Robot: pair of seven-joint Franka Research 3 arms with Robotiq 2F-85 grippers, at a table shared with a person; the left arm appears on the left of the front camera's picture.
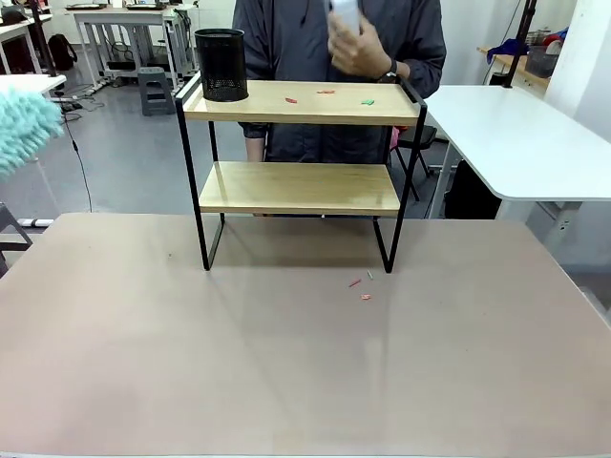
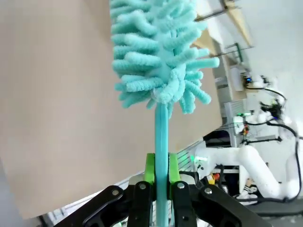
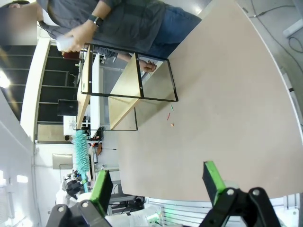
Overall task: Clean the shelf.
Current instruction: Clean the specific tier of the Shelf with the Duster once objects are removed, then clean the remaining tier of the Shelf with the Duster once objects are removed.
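Left gripper (image 2: 161, 170): green pads clamped on thin handle of fluffy teal chenille duster (image 2: 156, 52), head straight ahead of fingers. Right gripper (image 3: 157, 182): jaws wide apart, holding nothing. 2-tier wooden shelf with black metal frame (image 1: 296, 103): well apart from both grippers, far ahead of right gripper across beige table (image 1: 286, 382). Small coloured scraps (image 1: 326, 93) on top board; black mesh cup (image 1: 221, 64) at board end nearest left gripper. Risks for you: sweep may topple cup; handle may pivot between pads; person's hand (image 1: 361, 50) hovers over board, so contact possible.
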